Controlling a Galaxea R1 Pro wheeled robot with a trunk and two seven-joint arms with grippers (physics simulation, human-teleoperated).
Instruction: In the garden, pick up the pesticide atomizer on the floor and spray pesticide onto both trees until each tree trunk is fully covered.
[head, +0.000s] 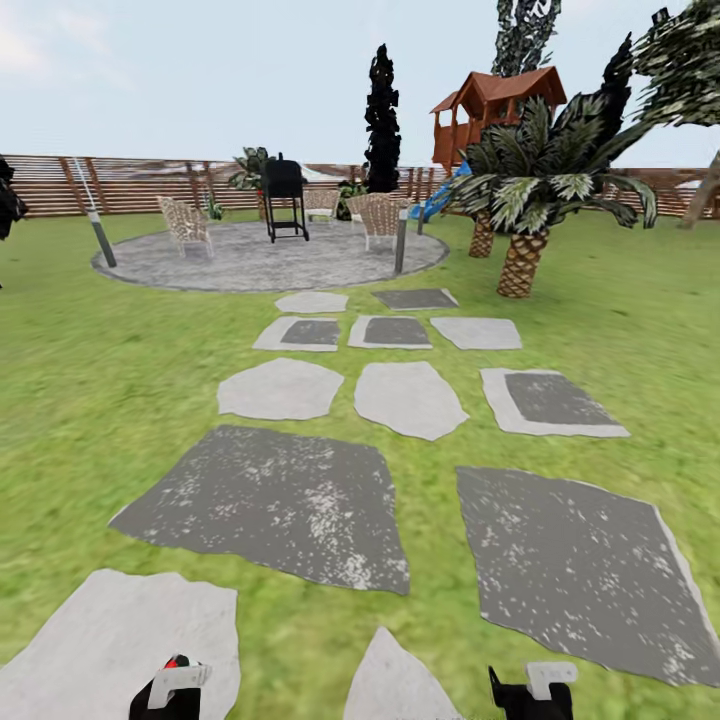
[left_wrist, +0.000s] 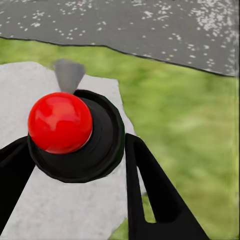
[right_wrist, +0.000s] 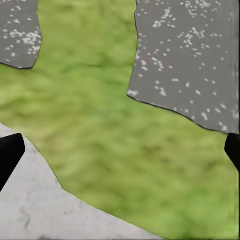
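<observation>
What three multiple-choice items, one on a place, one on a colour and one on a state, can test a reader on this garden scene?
1. Where does the black grill stand?
A. on the round grey patio
B. on the grass beside the palm
C. under the wooden playhouse

2. What colour is the top of the bottle between the left gripper's jaws?
A. white
B. red
C. green

3. In what state is the right gripper?
A. shut on a stone
B. shut on the bottle
C. open, with nothing between its jaws

Answers:
1 A: in the head view the grill stands on the round patio, among the wicker chairs.
2 B: the left wrist view shows a shiny red ball on the dark bottle.
3 C: the right wrist view shows its fingers far apart, with grass and paving beyond.
</observation>
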